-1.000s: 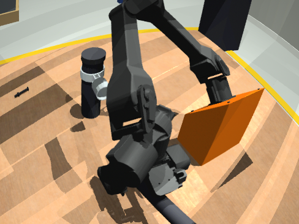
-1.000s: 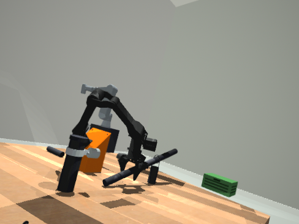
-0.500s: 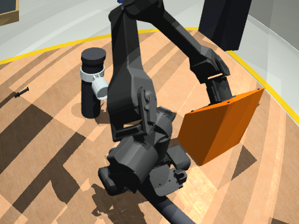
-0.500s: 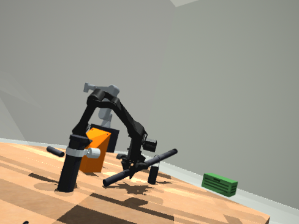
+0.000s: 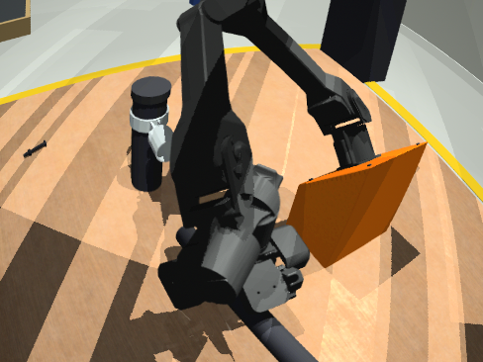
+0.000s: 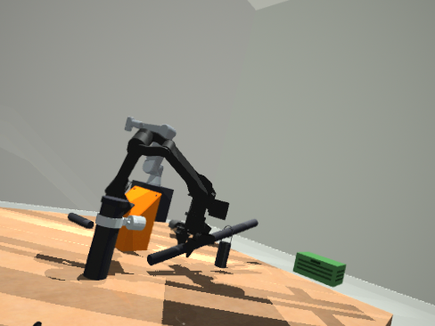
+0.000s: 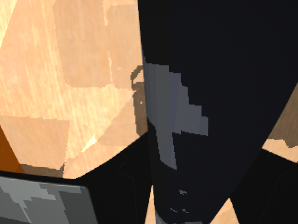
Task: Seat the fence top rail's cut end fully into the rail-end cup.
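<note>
The dark top rail (image 5: 282,338) (image 6: 167,255) (image 7: 227,55) runs slantwise past the short post (image 6: 222,255), through the thin loop cap (image 6: 231,228) at its top. My gripper (image 6: 191,248) (image 7: 184,137) is shut on the rail between the loop and the cut end; in the top view the arm hides the fingers. The big post (image 5: 146,165) (image 6: 99,256) stands upright. Its pale brace band (image 5: 141,123) (image 6: 106,222) sits a little below the post cap (image 5: 150,89) (image 6: 116,203). The rail-end cup (image 5: 160,142) (image 6: 135,223) hangs on the band. The rail's near end is apart from the cup, and lower in the exterior view.
An orange wedge-shaped block (image 5: 341,210) (image 6: 139,223) stands at the arm's base, behind the post in the exterior view. A short dark rod (image 6: 80,220) lies beyond the post. A small bolt (image 5: 35,148) lies on the wooden table. A green crate (image 6: 318,269) is at the far right.
</note>
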`<state>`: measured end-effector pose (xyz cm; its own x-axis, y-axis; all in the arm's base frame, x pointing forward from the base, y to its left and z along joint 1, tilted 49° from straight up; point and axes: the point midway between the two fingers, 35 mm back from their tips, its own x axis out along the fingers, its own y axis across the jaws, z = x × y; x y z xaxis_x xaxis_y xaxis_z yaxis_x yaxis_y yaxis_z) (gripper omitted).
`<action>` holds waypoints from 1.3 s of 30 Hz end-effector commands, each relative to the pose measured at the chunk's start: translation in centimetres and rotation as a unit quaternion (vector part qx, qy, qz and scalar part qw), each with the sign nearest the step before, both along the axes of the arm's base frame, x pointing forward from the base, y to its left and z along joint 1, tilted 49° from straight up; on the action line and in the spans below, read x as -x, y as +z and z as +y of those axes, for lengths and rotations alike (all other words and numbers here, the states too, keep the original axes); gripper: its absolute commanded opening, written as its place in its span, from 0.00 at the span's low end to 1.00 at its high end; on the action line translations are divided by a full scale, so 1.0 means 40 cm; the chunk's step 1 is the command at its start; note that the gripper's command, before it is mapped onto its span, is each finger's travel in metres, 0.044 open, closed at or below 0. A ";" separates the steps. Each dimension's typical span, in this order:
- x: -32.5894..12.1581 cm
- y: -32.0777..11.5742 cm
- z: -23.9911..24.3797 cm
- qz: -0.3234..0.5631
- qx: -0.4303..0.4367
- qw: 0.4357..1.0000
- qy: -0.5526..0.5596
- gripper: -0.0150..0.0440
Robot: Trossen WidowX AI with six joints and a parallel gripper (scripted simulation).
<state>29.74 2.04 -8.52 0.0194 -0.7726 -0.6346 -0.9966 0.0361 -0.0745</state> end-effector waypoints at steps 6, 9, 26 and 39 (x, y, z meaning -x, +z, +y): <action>0.007 0.073 0.025 0.005 0.062 0.998 -0.005 0.25; 0.009 0.100 0.031 0.005 0.084 0.996 -0.006 0.25; 0.009 0.183 0.052 0.003 0.144 0.990 -0.004 0.25; 0.009 0.181 0.051 0.003 0.142 0.990 -0.005 0.25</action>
<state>29.34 3.96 -1.38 0.0036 -0.9198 -0.3923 -0.9967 0.0286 -0.0762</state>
